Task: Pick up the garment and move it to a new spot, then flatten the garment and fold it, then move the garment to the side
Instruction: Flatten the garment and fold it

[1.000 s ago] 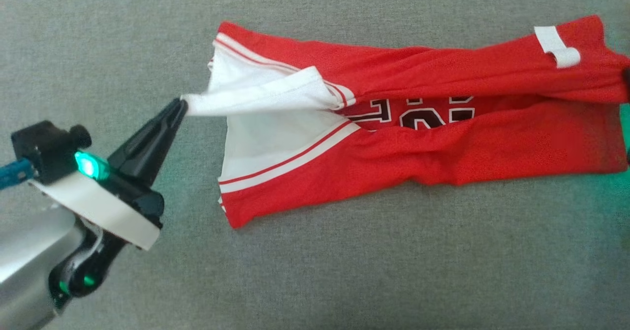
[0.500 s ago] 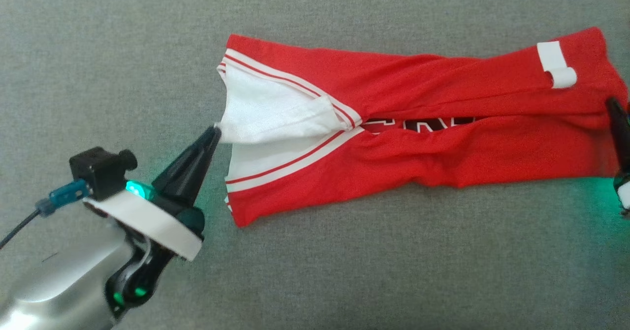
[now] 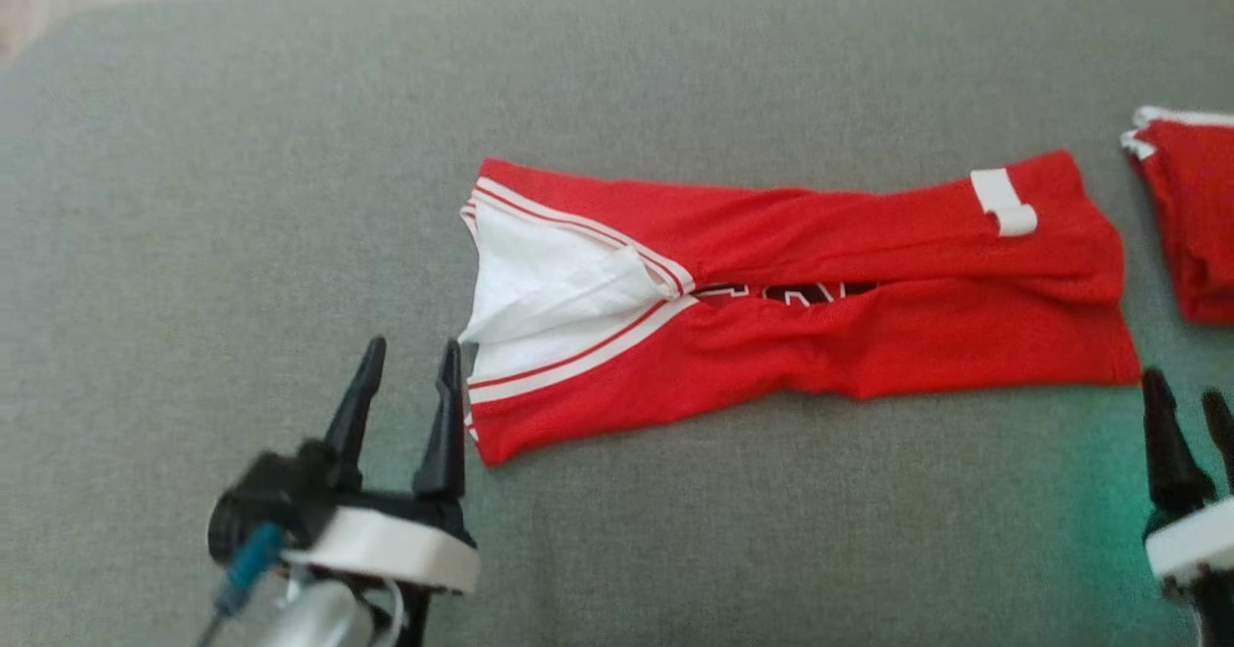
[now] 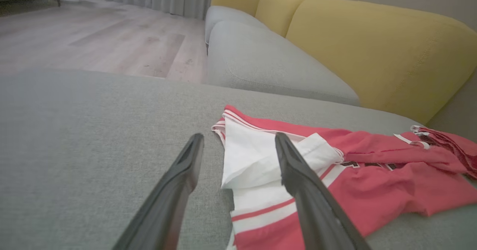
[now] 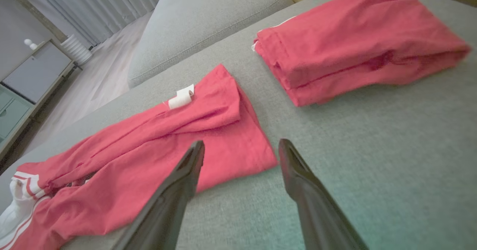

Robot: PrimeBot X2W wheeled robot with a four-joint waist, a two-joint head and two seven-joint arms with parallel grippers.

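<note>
The left gripper [image 3: 411, 358] sits at the lower left, fingers spread and empty, one fingertip just beside the jersey [image 3: 819, 338]. The jersey lies folded lengthwise across the middle of the grey cushion [image 3: 241, 194], white end leftward. The right gripper [image 3: 1184, 396], fingers apart and empty, hovers near its red end. A folded red garment [image 3: 1191, 232] lies at the far right.

garment [image 3: 800, 300] | red, white trim | folded lengthwise | lying on grey cushion [image 3: 241, 165]
</note>
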